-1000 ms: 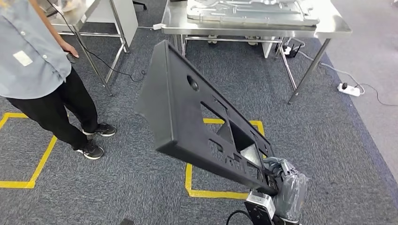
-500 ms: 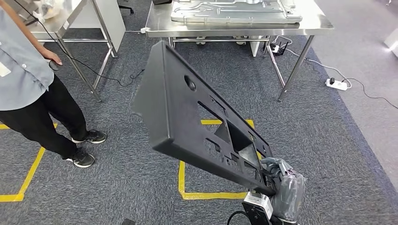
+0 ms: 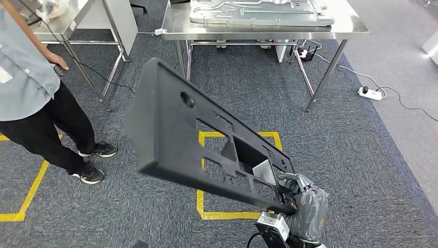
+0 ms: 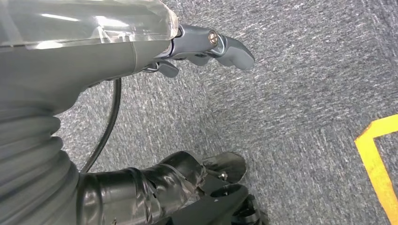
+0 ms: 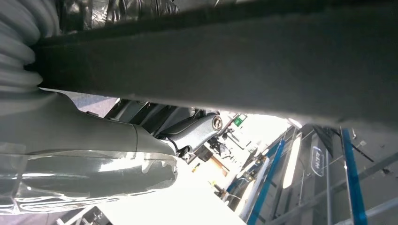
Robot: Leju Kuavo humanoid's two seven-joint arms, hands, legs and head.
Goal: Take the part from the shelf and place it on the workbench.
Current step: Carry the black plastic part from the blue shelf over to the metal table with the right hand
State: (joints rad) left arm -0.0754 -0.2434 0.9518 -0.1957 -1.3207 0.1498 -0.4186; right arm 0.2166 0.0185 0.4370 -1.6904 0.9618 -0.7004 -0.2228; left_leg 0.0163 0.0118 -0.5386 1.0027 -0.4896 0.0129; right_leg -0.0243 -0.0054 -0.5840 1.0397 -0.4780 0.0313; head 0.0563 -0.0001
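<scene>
Your right hand (image 3: 302, 199) grips the long black plastic panel (image 3: 196, 139) by its near end, fingers wrapped around the edge of a cutout. The panel slopes up and away from the hand toward the upper left of the head view, carried in the air above the grey carpet (image 3: 356, 155), its far end tilted highest. You can see a round hole near that far end and several rectangular openings along its length. In the right wrist view the panel (image 5: 225, 61) runs as a dark bar straight across the thumb (image 5: 192, 133), which lies close against its underside.

Your left hand (image 4: 206, 44) hangs over the carpet with nothing in it, thumb and dark fingers apart.

Ahead of you stands the stainless-steel workbench (image 3: 175, 28), well apart from the panel, with a grey moulded sheet-metal part (image 3: 258, 11) lying on its top. Yellow tape (image 3: 199, 199) marks a square on the carpet below the panel. A person in a light blue shirt and black trousers (image 3: 31, 98) stands at the left, beside a second metal table (image 3: 77, 20). A white power strip (image 3: 371, 93) lies on the carpet right of the workbench.
</scene>
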